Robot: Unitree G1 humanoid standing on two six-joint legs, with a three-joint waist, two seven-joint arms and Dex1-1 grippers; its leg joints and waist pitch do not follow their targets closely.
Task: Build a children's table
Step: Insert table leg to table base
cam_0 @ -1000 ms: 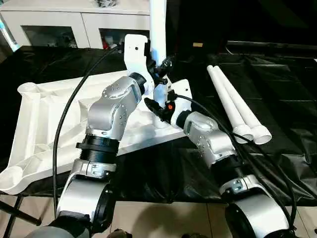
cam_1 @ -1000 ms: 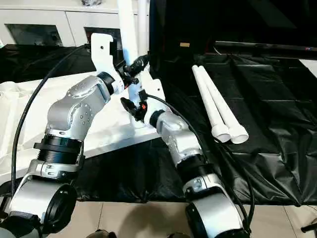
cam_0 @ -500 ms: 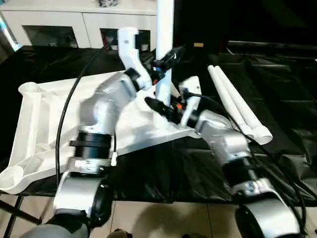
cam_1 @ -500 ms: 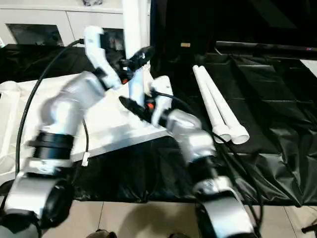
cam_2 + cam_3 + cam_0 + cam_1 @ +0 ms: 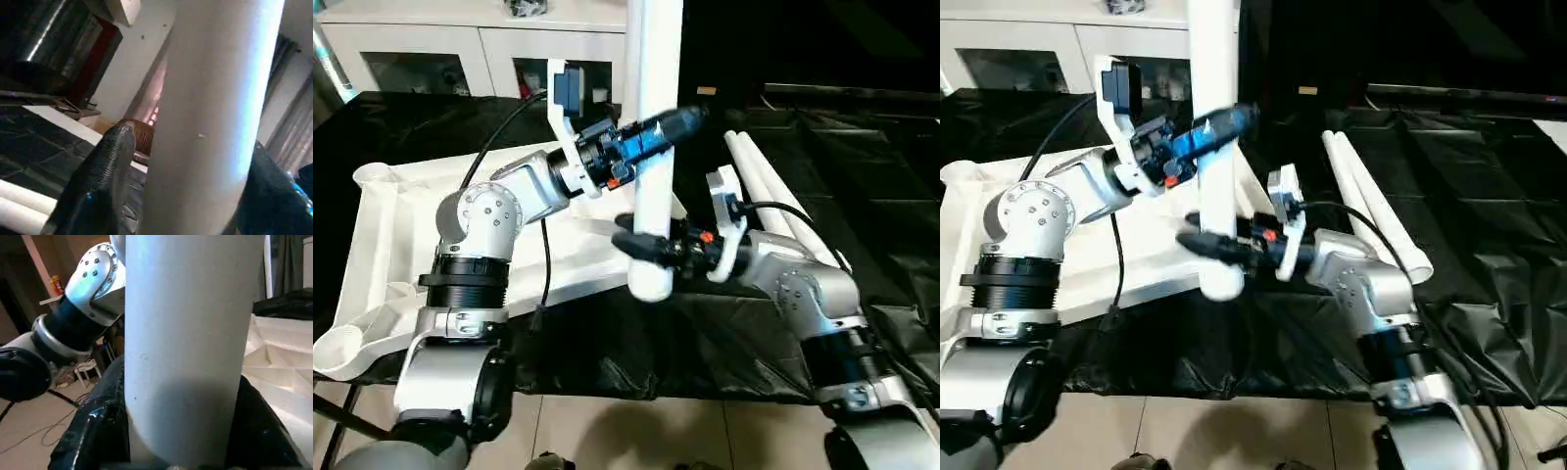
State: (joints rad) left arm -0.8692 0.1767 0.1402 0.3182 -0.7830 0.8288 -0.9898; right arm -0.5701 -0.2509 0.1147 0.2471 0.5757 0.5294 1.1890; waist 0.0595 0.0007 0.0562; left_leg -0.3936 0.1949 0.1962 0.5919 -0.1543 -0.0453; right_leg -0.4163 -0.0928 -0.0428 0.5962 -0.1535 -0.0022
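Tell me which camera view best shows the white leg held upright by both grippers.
The left eye view: the leg stands nearly whole, with the left gripper above the right gripper. The right eye view shows much the same. Both wrist views show close-up stretches of tube.

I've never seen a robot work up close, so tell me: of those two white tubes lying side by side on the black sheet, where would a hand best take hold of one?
Probably mid-shaft on the outer tube, coming from above. The two legs lie flat and touch along their length, so only the outer side is free, and the flared end looks too wide to pinch.
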